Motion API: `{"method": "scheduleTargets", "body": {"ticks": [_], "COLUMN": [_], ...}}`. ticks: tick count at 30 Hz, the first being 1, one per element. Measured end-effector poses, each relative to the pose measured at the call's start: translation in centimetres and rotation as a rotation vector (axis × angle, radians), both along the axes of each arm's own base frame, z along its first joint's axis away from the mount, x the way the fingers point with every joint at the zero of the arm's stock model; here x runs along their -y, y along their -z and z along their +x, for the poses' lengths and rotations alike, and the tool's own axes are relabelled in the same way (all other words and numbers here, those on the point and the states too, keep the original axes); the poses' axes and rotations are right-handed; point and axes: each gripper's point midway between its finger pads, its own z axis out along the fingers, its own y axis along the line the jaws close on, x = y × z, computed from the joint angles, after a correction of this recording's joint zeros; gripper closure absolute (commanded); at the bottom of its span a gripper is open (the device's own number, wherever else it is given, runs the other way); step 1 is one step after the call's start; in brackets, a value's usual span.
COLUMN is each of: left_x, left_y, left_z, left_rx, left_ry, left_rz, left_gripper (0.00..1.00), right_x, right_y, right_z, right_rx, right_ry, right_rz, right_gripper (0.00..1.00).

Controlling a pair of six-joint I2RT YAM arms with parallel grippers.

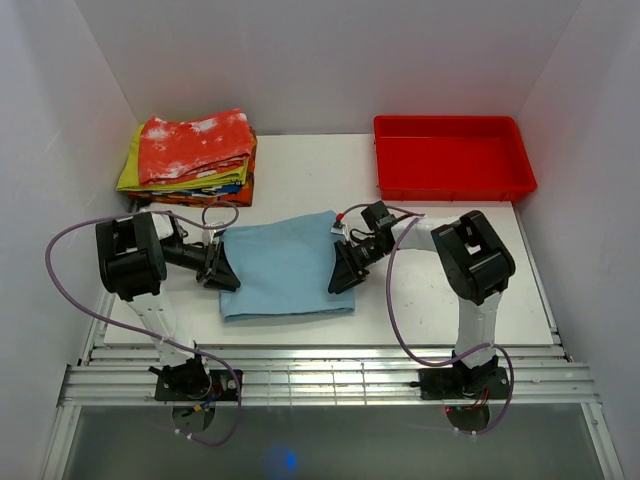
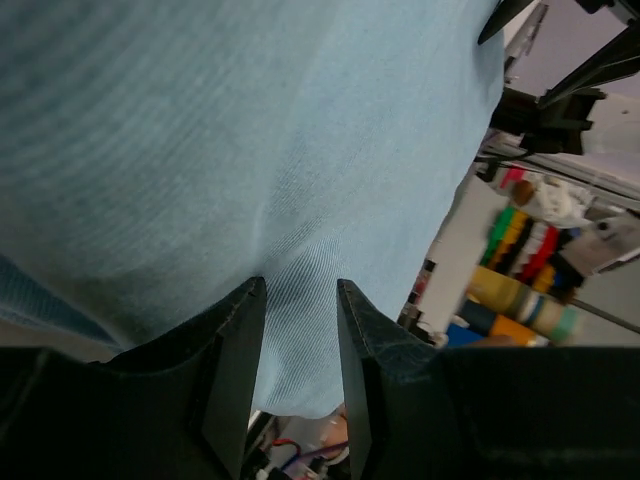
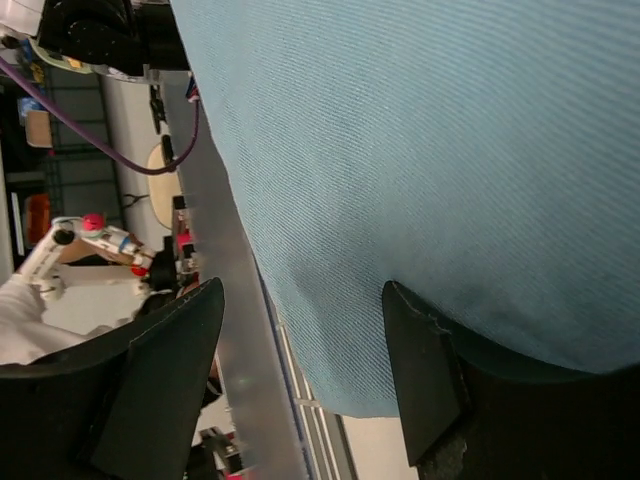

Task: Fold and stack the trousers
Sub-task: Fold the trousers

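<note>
Looking down from above, I see the trousers (image 1: 285,268) folded into a sky-blue rectangle at the middle of the white table (image 1: 440,290), between my two arms. My left gripper (image 1: 224,271) sits part open at their left edge. My right gripper (image 1: 341,271) sits at their right edge, jaws spread wide, grasping nothing.

We take this for a robotics lab test cell, not a home: 2 robot arms (image 1: 130,262) are bolted to aluminium rails (image 1: 330,372) at the edge of a white table (image 1: 450,295), boxed in by plain white walls (image 1: 330,60), with purple cables (image 1: 393,310) looping loose. Beyond the cell, our left wrist view catches a blurred clutter of coloured supplies (image 2: 520,250).
</note>
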Motion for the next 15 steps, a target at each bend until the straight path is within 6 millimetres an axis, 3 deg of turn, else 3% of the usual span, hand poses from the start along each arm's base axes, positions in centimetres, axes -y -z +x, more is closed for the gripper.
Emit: {"method": "scheduleTargets", "body": {"ticks": [4, 8, 11, 15], "left_x": [-0.5, -1.2, -1.8, -2.5], "left_y": [0.8, 0.6, -0.1, -2.3], "left_z": [-1.3, -0.7, 0.7, 3.5], "left_rx": [-0.131, -0.151, -0.071, 0.132], "left_ry": [-0.054, -0.091, -0.064, -0.022], "left_rz": [-0.008, 0.012, 0.02, 0.018], "left_gripper": [0.49, 0.46, 0.46, 0.46], "right_x": [0.2, 0.2, 0.1, -1.2], "right_y": [0.3, 0.2, -0.3, -3.0], "right_z": [-1.1, -1.0, -0.7, 2.8], "right_rx": [-0.074, -0.074, -0.047, 0.085], "right_ry": [0.022, 0.043, 0.047, 0.078], "right_rz": [-0.005, -0.009, -0.021, 0.0], "right_gripper": [0.23, 0.22, 0.21, 0.22]}}
